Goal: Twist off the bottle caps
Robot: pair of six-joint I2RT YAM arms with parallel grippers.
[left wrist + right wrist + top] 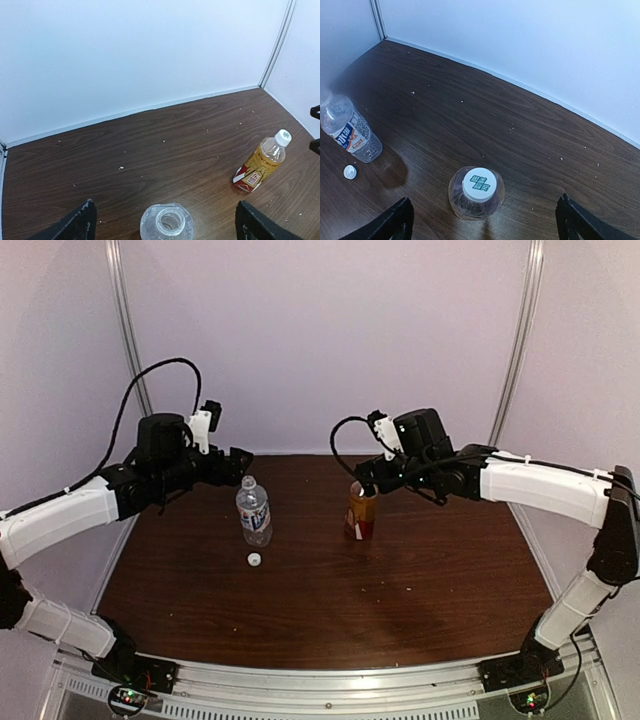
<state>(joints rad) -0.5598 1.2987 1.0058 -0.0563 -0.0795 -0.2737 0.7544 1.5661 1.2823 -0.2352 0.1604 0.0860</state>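
The clear bottle [254,512] with the white-blue label stands left of centre, and its neck [169,221] is open. Its white cap [254,560] lies on the table just in front of it, also seen in the right wrist view [350,172]. My left gripper [238,464] is open above and behind this bottle, with the jaws clear of the neck. The amber bottle [362,512] stands to the right with its white cap [480,184] on. My right gripper [366,484] is open and hovers right above that cap [485,210], not touching it.
The dark wooden table [400,580] carries small white crumbs. White walls close it in at the back and both sides [330,340]. The two bottles stand about two hand widths apart.
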